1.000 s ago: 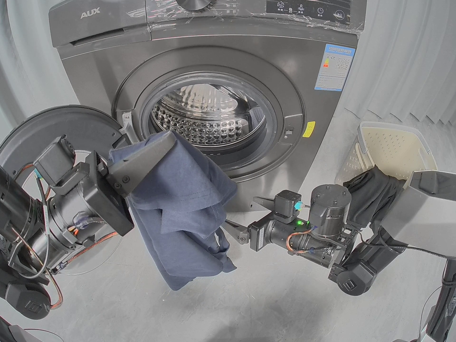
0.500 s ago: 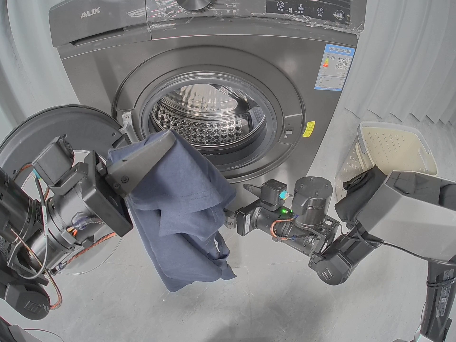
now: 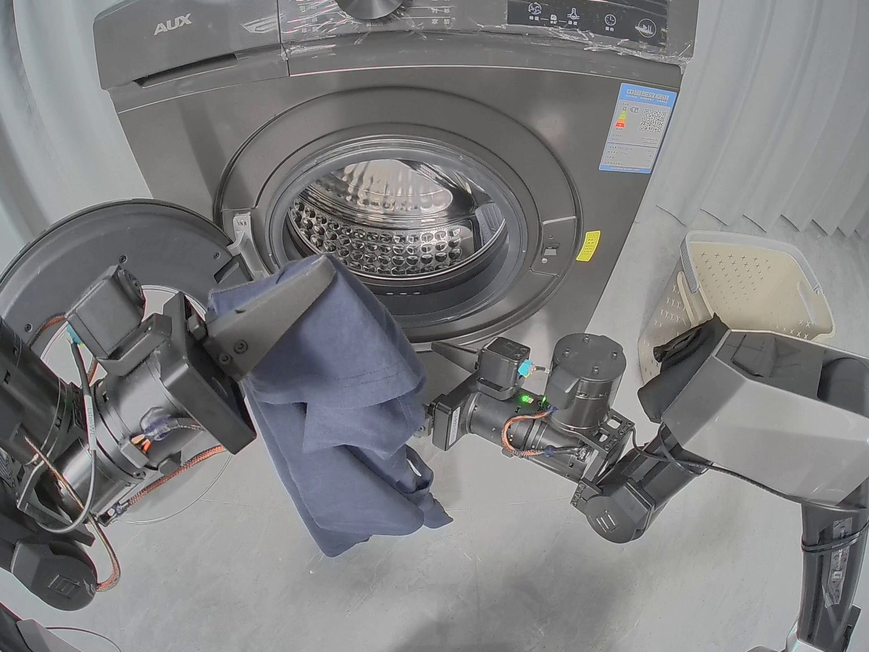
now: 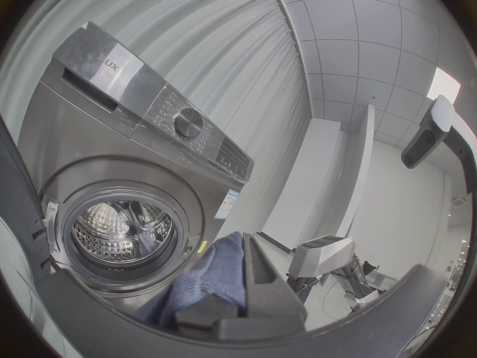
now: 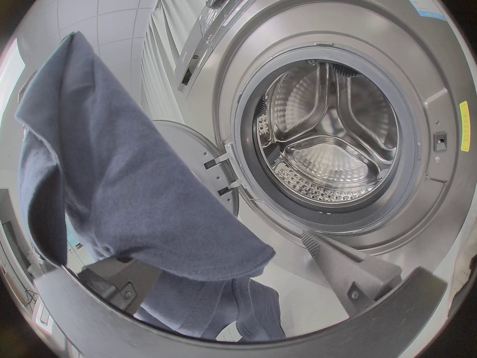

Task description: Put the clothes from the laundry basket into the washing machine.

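Navy shirt (image 3: pixel 344 391) is held clamped in left gripper (image 3: pixel 290 296) before the open washing machine (image 3: pixel 543 110) | right gripper (image 3: pixel 427 400), fingers spread, has been brought against its hanging edge | two-handed loading judged next.

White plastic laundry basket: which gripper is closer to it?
Right. The right gripper is between the dark blue shirt and the basket; the left gripper holds that shirt, farther away.
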Robot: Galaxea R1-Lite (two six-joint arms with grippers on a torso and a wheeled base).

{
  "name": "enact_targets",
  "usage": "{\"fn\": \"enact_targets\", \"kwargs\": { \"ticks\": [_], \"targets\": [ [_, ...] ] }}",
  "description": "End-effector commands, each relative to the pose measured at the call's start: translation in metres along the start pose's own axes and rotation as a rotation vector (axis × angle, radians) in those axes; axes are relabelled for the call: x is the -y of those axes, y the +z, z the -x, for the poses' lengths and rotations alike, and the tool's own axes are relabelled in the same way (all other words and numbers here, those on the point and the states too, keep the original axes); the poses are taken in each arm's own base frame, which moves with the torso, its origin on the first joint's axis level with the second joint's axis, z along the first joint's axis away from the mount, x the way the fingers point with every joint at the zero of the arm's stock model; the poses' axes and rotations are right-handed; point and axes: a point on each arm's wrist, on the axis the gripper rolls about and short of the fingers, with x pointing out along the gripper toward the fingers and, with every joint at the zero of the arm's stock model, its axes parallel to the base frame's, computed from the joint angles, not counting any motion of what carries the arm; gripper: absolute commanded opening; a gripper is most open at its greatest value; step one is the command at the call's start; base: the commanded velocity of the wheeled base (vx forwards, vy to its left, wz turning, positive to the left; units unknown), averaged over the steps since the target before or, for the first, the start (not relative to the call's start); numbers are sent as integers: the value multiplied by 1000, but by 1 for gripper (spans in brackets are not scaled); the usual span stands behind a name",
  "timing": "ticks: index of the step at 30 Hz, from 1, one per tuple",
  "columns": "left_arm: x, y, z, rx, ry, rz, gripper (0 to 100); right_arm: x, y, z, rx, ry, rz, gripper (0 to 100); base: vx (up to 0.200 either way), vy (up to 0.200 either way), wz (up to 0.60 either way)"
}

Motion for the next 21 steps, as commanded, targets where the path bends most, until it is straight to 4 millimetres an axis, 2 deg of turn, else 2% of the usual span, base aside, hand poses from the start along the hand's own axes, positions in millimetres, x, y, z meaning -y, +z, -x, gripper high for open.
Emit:
{"fn": "enact_targets", "kwargs": {
  "ticks": [1, 9, 10, 21],
  "targets": [
    [-1, -1, 0, -5, 4, 1, 0, -1, -1, 1, -6, 16, -6, 100, 0, 0, 0],
    [-1, -1, -1, -4, 4, 2, 0, -2, -6, 5, -16, 30, -11, 100, 0, 0, 0],
    [-2, -1, -1, -4, 4, 2, 0, -2, -6, 5, -16, 30, -11, 0, 0, 0, 0],
    [-2, -2, -2, -5, 4, 3, 0, -11, -1, 4, 7, 49, -13, 0, 0, 0, 0]
  ]
}}
